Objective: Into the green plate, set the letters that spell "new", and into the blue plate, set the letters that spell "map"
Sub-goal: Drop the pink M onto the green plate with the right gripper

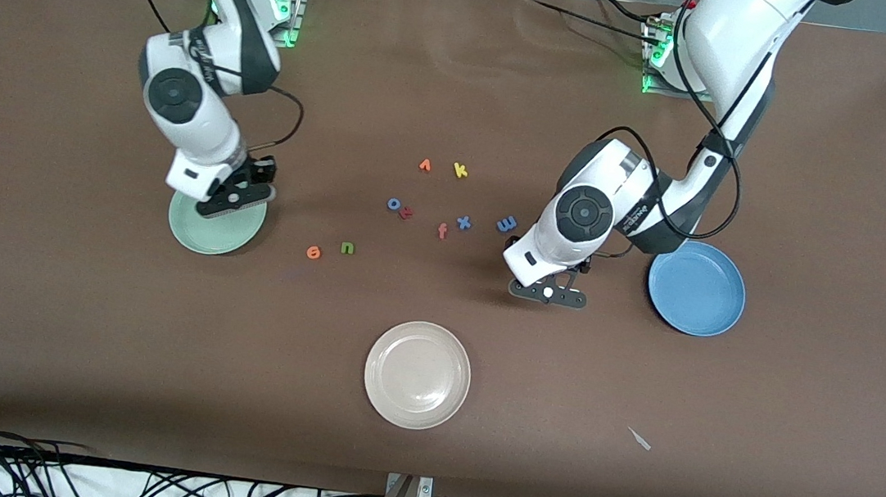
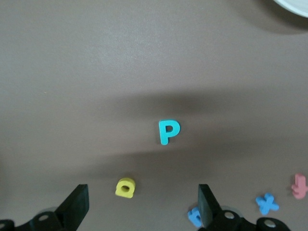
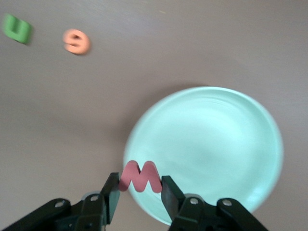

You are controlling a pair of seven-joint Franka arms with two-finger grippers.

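Right gripper over green plate rim, jaws clamped on salmon-pink "w"; left gripper jaws wide apart, empty, above teal "p" and yellow "a".

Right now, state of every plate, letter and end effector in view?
green plate: empty
blue plate: empty
cream plate: empty
pink w: gripped, over the green plate's rim
green n: on table
orange e: on table
blue m: on table
teal p: on table
yellow a: on table
right end effector: shut on pink w
left end effector: open, over teal p and yellow a
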